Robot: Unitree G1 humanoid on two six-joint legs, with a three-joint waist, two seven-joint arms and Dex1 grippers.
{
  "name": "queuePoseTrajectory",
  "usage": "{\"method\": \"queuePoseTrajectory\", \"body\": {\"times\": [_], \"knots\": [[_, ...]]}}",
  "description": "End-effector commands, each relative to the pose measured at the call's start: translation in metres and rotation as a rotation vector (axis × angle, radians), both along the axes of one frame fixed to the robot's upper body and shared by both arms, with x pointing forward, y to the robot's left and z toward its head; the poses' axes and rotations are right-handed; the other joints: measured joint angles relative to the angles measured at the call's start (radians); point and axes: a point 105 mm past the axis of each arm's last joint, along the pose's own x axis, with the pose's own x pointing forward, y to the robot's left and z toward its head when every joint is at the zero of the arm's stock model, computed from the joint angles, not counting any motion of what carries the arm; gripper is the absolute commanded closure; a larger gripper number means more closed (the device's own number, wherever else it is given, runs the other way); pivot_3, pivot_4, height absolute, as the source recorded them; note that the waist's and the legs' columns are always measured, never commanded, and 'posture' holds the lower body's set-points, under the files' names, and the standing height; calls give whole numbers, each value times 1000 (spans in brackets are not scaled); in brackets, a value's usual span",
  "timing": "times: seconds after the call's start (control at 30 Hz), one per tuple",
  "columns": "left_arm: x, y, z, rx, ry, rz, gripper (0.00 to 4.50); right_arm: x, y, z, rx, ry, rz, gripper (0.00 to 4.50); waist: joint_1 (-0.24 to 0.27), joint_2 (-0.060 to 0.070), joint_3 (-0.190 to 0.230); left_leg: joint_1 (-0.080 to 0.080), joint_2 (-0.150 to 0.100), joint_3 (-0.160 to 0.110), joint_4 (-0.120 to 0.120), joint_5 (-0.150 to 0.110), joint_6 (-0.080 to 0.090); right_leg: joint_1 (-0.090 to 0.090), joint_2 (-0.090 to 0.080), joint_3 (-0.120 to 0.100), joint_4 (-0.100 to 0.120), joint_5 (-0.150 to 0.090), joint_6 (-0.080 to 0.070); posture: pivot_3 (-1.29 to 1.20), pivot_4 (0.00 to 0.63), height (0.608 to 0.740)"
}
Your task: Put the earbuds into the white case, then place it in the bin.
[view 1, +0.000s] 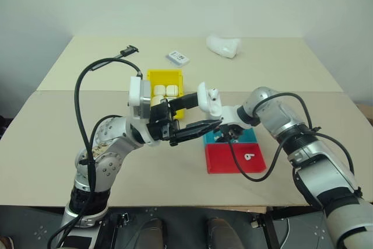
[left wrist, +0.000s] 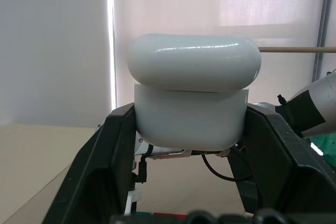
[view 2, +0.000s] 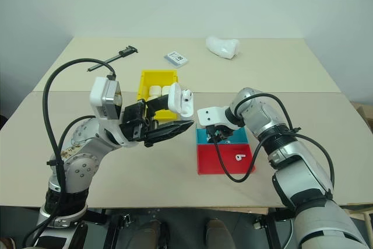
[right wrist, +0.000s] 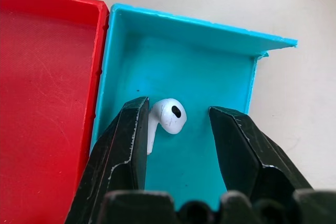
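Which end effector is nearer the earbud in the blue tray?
Right. The right end effector straddles the earbud in the blue tray; the left end effector holds the white case above the table.

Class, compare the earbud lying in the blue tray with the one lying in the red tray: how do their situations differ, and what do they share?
The earbud in the blue tray lies between the open fingers of the right gripper, not yet gripped; the earbud in the red tray lies alone, no gripper near it. The blue tray sits farther from the robot than the red tray. Both earbuds are glossy white, with short stems, and neither is in a case yet.
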Motion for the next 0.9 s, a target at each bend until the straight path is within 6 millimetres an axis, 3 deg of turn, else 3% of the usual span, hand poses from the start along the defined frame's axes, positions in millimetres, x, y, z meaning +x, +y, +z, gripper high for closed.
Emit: {"method": "queuePoseTrajectory", "body": {"times": [0.03, 0.53, 0.7, 0.9], "knots": [[-7, 0, 7, -14, -49, -6, 1725, -2, -1, 2, -14, -25, 33, 2283, 0, 0, 0, 0, 0, 0, 0, 0, 0, 0, 0, 0, 0, 0, 0, 0, 150, 740], [-8, 1, 8, -11, -47, -9, 1725, -4, -7, -5, -55, -31, 42, 2283, 1, 0, 0, 1, 0, 0, 0, 0, 0, 1, 0, 0, 0, 0, 0, 0, 150, 740], [-8, 0, 8, -12, -46, -9, 1725, -5, -8, -7, -62, -33, 45, 3852, 1, 0, 0, 2, 0, 0, 0, 0, 0, 2, 0, 0, 0, 0, 0, 0, 150, 740], [-8, 0, 9, -13, -44, -12, 1725, -6, -8, -8, -61, -33, 46, 3872, 1, 0, 0, 2, 0, 0, 0, 0, 0, 2, 0, 0, 0, 0, 0, 0, 150, 740]]}}
